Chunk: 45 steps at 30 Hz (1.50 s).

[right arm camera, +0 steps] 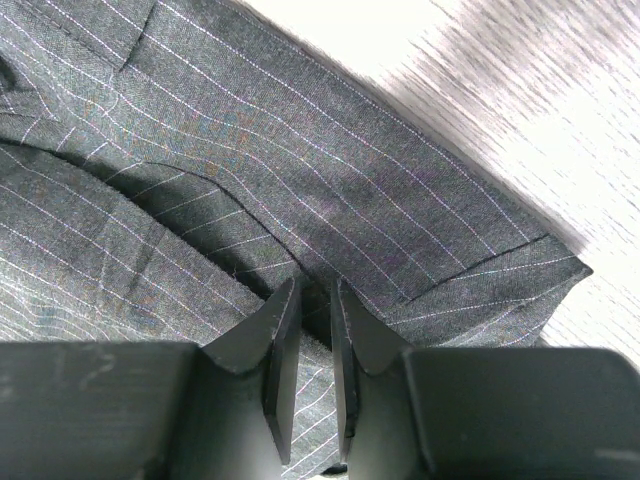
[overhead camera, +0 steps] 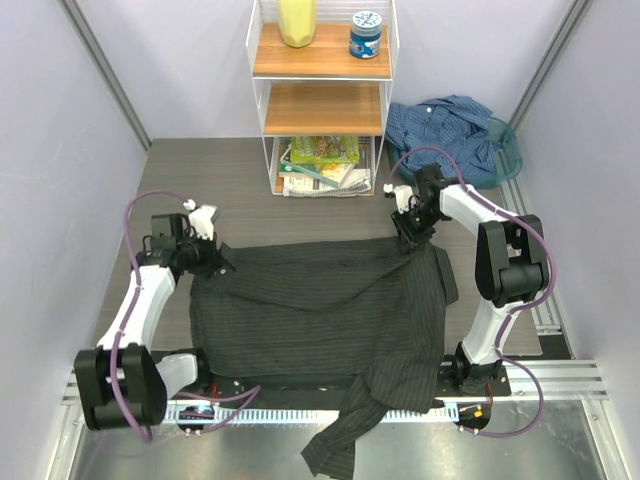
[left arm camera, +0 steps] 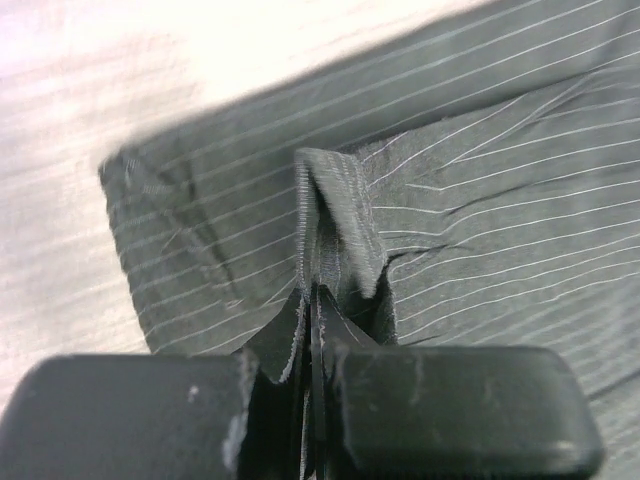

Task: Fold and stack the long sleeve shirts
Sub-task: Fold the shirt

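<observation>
The dark charcoal pinstriped shirt (overhead camera: 320, 310) lies spread across the table, one sleeve (overhead camera: 340, 440) trailing over the near edge. My left gripper (overhead camera: 222, 262) is at its far left corner, and the left wrist view shows that gripper (left arm camera: 315, 295) shut on a pinched ridge of the cloth (left arm camera: 335, 200). At the far right corner my right gripper (overhead camera: 408, 240) stands with its jaws narrowly apart; in the right wrist view this gripper (right arm camera: 315, 285) has its tips on a fold of the pinstriped cloth (right arm camera: 330, 190). The blue shirt (overhead camera: 450, 130) lies crumpled at the back right.
A white wire shelf (overhead camera: 320, 100) stands at the back centre, holding a yellow container (overhead camera: 297, 20), a blue jar (overhead camera: 366, 33) and books (overhead camera: 325, 165) at the bottom. The blue shirt rests in a green basket (overhead camera: 510, 140). Walls close in both sides.
</observation>
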{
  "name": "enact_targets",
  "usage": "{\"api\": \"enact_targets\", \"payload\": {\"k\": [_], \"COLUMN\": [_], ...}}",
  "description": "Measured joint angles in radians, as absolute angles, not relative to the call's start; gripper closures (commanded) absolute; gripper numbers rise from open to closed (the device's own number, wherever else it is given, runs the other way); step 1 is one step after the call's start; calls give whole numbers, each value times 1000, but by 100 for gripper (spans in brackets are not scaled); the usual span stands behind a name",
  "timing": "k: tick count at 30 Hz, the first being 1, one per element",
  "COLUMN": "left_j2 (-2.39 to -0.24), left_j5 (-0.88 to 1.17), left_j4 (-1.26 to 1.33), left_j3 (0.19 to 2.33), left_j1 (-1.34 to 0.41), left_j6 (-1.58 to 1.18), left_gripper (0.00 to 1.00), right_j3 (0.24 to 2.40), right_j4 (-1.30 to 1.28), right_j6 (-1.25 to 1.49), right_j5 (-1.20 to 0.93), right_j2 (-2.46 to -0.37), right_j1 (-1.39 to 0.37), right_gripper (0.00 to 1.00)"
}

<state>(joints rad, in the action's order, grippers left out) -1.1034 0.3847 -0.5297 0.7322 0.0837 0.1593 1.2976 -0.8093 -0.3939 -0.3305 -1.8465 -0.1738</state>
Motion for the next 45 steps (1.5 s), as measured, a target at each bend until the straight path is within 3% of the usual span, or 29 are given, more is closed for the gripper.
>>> {"api": "enact_targets", "payload": {"k": [5, 11, 15, 20, 28, 34, 38, 45], "left_j2": [-1162, -1029, -854, -705, -695, -668, -697, -868], "left_j5": [344, 501, 682, 891, 1011, 1028, 1025, 908], "left_j4": [-517, -515, -574, -818, -1020, -1234, -1217, -884], "left_j3": [720, 683, 681, 713, 825, 915, 918, 1019], "left_j1": [86, 88, 88, 80, 67, -94, -194, -364], "left_j6": [160, 201, 345, 684, 1016, 1358, 1316, 991], "left_gripper": [100, 100, 100, 100, 100, 100, 100, 100], "right_j3": [1298, 1300, 1309, 1330, 1347, 1345, 1345, 1351], "right_j4": [-809, -832, -871, -905, -916, -916, -916, -913], "right_j6": [-394, -403, -417, -431, -444, -450, -453, -437], "right_j5": [-331, -358, -413, -490, -558, -574, -574, -562], "right_j2": [-1847, -1845, -1815, -1735, -1728, -1771, -1806, -1821], "right_j1": [-174, -174, -174, -174, -212, -241, -241, -238], "right_gripper": [77, 70, 62, 43, 42, 45, 45, 46]}}
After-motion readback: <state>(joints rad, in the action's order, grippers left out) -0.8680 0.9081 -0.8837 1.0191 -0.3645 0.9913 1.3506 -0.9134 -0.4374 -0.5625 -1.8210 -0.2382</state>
